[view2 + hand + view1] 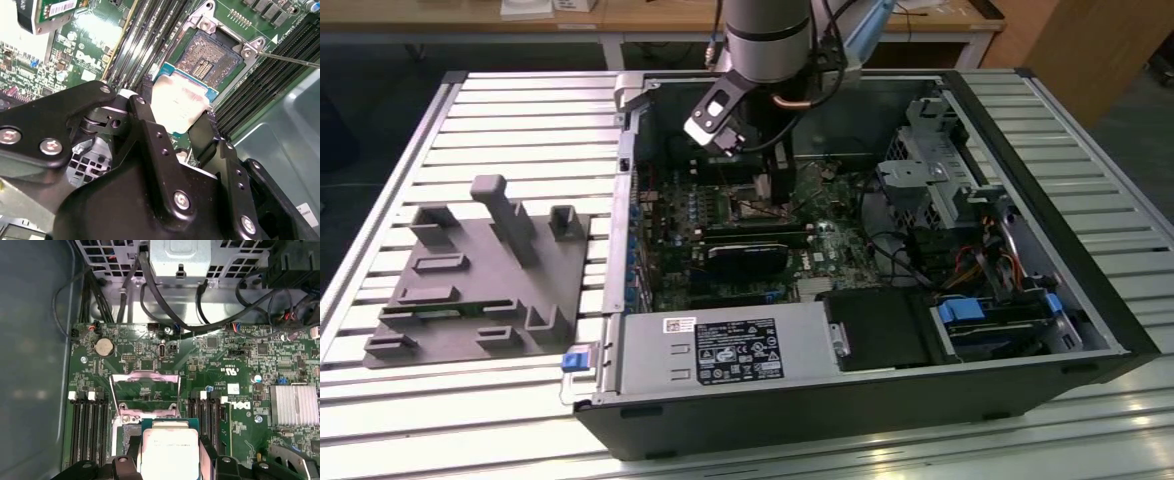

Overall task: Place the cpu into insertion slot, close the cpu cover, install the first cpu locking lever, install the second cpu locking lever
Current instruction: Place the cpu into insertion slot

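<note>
Dull silvery metal cpu

Arm's a smooth silver-grey metal tube with a pale blue cap on one joint; thin black cables trail down its side; the matte black metal gripper is all chunky link bars plus slim black fingers; round silver screws dotted all over it, pretty shiny against the black.
</note>
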You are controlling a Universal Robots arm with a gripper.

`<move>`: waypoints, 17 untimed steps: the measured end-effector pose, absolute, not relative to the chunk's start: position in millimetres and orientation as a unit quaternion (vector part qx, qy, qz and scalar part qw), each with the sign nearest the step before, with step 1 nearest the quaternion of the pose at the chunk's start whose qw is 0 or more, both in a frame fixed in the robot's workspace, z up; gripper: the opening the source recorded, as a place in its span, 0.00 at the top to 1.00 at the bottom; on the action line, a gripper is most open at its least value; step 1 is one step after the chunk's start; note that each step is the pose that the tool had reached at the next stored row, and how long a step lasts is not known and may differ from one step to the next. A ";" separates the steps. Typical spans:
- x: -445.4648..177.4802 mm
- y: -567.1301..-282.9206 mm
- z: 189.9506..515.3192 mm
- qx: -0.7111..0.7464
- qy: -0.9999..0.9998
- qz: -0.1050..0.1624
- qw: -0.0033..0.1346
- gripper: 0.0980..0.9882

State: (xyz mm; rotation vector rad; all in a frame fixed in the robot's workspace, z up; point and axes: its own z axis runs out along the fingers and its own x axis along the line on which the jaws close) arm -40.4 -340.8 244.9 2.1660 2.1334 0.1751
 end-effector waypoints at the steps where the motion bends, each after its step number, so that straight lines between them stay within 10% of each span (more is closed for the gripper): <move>1: -40.7 -340.7 243.7 0.711 0.700 0.057 0.048 0.50; 17: -46.1 -331.3 230.6 0.711 0.700 0.057 0.048 0.50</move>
